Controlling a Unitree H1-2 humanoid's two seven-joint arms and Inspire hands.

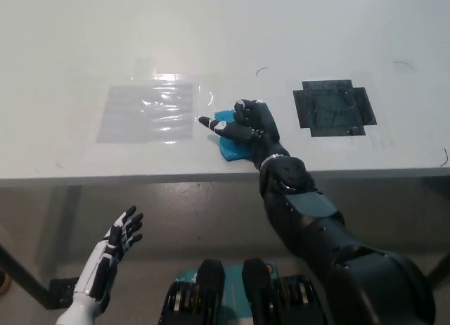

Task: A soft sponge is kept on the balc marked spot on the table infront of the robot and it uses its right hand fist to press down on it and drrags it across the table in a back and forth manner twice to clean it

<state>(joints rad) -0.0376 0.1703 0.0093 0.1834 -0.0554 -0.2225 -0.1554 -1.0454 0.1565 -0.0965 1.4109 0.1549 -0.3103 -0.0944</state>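
The blue sponge (pixel 230 143) is pinned to the white counter (pixel 232 29) under the curled black right hand (pixel 247 126), well left of the black marked spot (pixel 333 107) and just right of the clear plastic sheet (pixel 146 112). Pressure should be kept flat and even, so that the sponge is not outrun. One finger seems extended. The white left hand (pixel 121 235) rests open below the counter edge.

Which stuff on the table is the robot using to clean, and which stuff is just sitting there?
Part of the job:
- blue sponge, pressed under the black right hand
- black marked spot, now bare
- white table being wiped

Just sitting there:
- shiny grey taped patch
- thin curved pen marks on the table
- white left hand, open, resting below the table edge
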